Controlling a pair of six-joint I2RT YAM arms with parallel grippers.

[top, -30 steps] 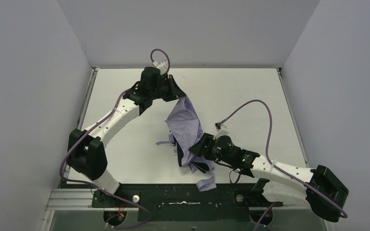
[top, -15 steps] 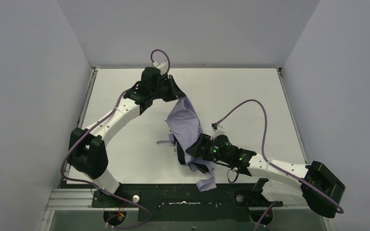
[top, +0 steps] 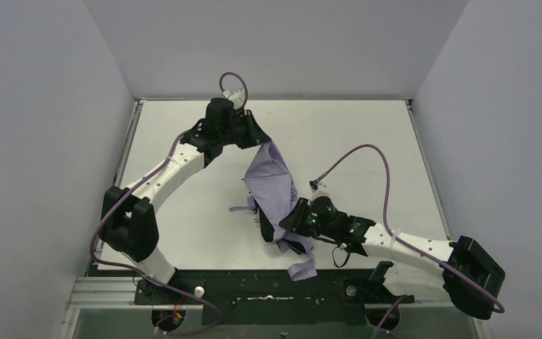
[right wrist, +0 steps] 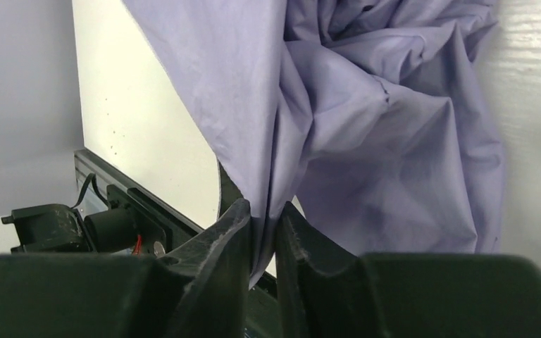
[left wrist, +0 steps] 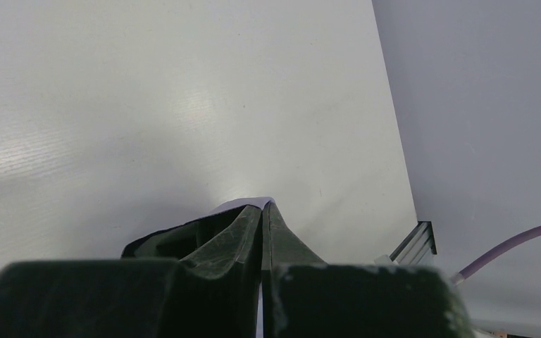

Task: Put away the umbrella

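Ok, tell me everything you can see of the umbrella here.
The umbrella is a crumpled heap of thin lavender fabric, black showing at its near end, partly held up off the table. A loose strap trails toward the arm bases. The left fingers pinch its far corner, the right fingers close on a fold nearer the bases. Handle and shaft cannot be made out.

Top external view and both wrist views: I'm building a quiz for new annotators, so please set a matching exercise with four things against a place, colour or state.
Things:
1. left gripper
2. right gripper
3. umbrella
4. right arm's cable

States:
a. lavender, crumpled, stretched between the two grippers
b. purple, arched in a loop
c. shut on the fabric's far tip
d. closing on a fold of fabric at the near end

Pairs: 1-c, 2-d, 3-a, 4-b.
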